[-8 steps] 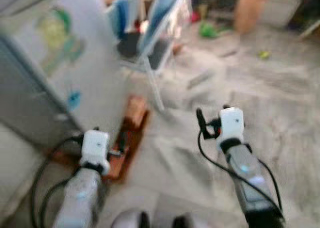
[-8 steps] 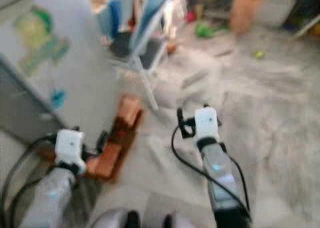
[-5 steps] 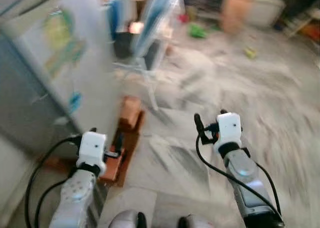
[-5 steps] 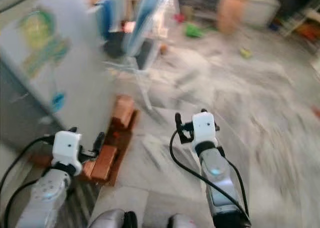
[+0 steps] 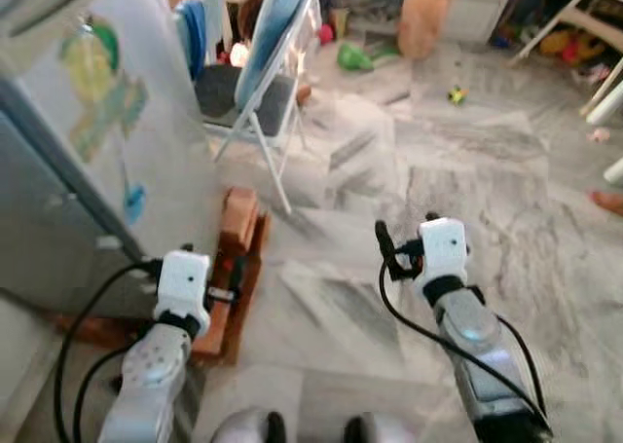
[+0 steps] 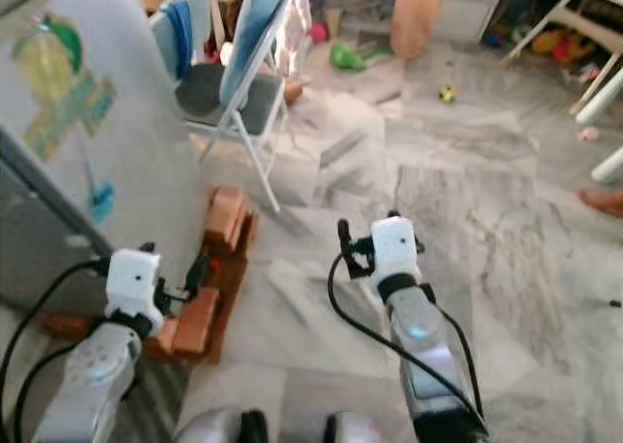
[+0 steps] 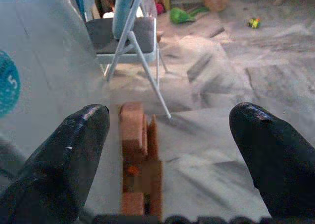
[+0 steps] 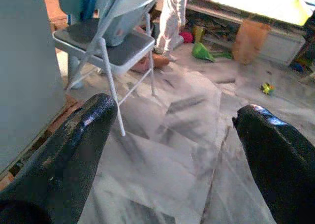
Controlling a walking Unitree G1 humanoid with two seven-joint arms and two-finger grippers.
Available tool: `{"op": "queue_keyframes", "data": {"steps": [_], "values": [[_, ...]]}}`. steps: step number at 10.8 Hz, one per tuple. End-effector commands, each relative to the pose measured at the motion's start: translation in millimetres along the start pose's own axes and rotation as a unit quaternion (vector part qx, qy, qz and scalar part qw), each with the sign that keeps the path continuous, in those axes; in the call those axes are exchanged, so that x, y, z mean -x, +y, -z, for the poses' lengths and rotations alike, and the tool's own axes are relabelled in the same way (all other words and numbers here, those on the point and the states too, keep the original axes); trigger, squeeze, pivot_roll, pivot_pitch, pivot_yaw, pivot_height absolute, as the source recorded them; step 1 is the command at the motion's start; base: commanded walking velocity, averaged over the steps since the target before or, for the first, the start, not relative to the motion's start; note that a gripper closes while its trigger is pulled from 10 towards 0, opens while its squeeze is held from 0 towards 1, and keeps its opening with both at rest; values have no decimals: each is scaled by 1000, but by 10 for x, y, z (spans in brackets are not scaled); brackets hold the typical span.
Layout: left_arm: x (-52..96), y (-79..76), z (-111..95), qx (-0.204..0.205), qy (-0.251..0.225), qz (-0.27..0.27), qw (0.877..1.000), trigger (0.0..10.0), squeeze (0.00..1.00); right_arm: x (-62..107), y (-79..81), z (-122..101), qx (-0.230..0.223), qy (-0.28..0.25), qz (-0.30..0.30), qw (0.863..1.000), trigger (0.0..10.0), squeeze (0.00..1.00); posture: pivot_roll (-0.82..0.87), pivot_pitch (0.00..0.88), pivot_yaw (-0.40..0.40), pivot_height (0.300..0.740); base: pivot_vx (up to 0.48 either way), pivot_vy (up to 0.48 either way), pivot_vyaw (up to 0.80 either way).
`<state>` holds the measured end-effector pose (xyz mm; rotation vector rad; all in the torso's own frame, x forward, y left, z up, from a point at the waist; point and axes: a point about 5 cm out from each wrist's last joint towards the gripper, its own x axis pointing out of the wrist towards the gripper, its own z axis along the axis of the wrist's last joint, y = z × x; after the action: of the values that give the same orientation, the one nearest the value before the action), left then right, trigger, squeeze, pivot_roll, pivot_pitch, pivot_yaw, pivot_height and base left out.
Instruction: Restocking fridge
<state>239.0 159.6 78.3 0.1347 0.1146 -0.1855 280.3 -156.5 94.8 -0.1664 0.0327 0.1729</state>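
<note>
The floor (image 5: 506, 190) is pale grey marble with darker veins, lit brightly and evenly. A folding chair (image 5: 258, 83) with a white metal frame, a dark grey seat and a light blue back stands near the far left, with a blue cloth (image 5: 193, 24) hanging just behind it. Reddish bricks (image 5: 238, 231) lie stacked on the floor in front of the chair, close to a tall grey panel (image 5: 107, 141) that carries green and blue stickers. Along the far wall runs a low white shelf (image 6: 467, 10), with a brown paper bag (image 5: 421, 19) leaning against it. A green toy (image 5: 355, 56) and a small yellow toy (image 5: 455, 94) lie scattered on the floor. White furniture legs (image 6: 599, 73) show at the far right.
</note>
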Motion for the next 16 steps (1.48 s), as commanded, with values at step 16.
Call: {"op": "queue_keyframes", "data": {"steps": [16], "values": [[-146, 617, -26, 19, -10, -192, 981, 10000, 0, 286, -44, 76, 3, 31, -1, 1000, 10000, 0, -2, 161, -18, 740, 0, 123, 0]]}}
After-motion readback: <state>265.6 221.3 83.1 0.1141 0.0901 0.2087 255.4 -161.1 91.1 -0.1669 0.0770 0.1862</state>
